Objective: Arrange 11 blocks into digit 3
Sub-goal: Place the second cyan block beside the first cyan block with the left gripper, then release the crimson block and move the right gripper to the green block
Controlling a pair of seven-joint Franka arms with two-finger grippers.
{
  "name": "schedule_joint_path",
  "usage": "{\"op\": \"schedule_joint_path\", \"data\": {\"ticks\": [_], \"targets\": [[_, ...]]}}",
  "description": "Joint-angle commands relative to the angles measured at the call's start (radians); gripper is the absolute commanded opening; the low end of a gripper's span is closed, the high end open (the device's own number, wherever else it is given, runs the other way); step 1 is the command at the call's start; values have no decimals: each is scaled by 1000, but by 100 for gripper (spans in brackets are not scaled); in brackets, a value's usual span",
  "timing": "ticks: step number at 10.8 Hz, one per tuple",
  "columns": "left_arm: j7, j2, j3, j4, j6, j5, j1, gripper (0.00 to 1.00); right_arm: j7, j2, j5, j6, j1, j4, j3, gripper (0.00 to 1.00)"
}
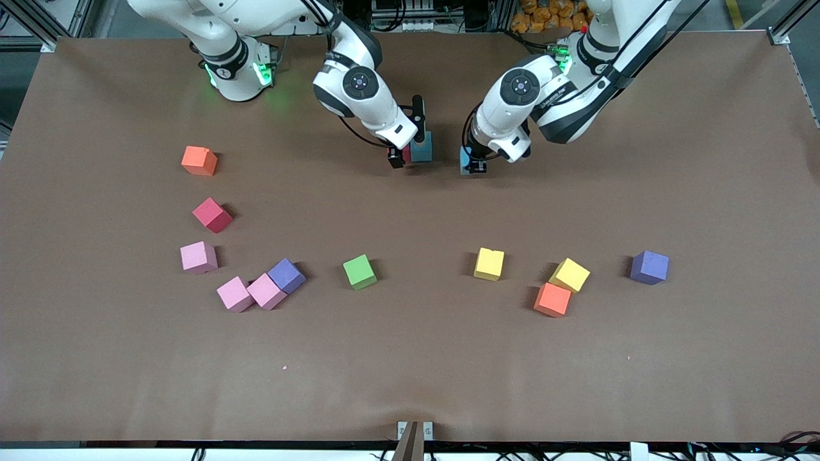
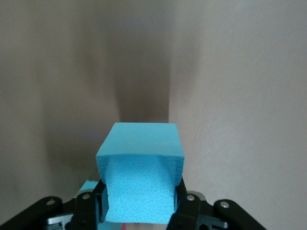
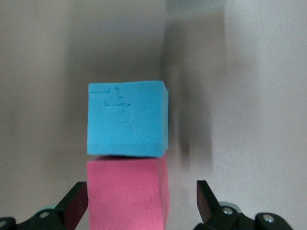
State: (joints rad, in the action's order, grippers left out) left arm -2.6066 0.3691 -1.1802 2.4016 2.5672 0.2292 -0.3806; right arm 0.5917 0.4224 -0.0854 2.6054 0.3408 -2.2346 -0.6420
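— While we go up the table (image 1: pixel 410 384) from the front camera's edge toward twelve o'clock, where the bases stand, what comes first?

— An orange block (image 1: pixel 551 299), touching a yellow block (image 1: pixel 570 274) at its one o'clock. Toward the right arm's end, a pink block (image 1: pixel 234 294) touches a second pink block (image 1: pixel 266 291), which touches a purple block (image 1: pixel 286 275) at its one o'clock.

— And just past those?

— A loose row, well apart: a third pink block (image 1: pixel 198 257), a green block (image 1: pixel 359 271), a second yellow block (image 1: pixel 489 264) and a second purple block (image 1: pixel 649 267).

— Farther up?

— A red block (image 1: pixel 212 214), with a second orange block (image 1: pixel 199 161) near its twelve o'clock.

— And the tools?

— Farthest of all. The right tool (image 1: pixel 407 144) is released, its fingers either side of a pinkish-red block (image 3: pixel 127 191) without touching it. A cyan block (image 1: pixel 423 146) touches that one. At their three o'clock, the left tool (image 1: pixel 473 165) is clenched on a second cyan block (image 1: pixel 465 155), clear of the table.
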Motion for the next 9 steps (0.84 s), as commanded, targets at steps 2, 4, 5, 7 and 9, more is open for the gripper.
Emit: {"op": "schedule_joint_path", "data": {"ticks": [2, 4, 5, 7, 9], "targets": [[-58, -1, -12, 18, 56, -27, 54, 43, -24, -122, 48, -155, -48, -5, -8, 100], [-58, 11, -9, 19, 79, -25, 71, 43, -21, -163, 98, -226, -93, 0, -5, 100], [-58, 14, -4, 31, 96, -19, 90, 43, -24, -175, 98, -264, -150, 15, -4, 100], [-55, 28, -1, 36, 122, -14, 98, 43, -27, -180, 98, -327, -256, 82, 2, 100], [-50, 36, 13, 45, 126, 7, 109, 43, -29, -166, 98, -427, -373, 200, 8, 100]]}}
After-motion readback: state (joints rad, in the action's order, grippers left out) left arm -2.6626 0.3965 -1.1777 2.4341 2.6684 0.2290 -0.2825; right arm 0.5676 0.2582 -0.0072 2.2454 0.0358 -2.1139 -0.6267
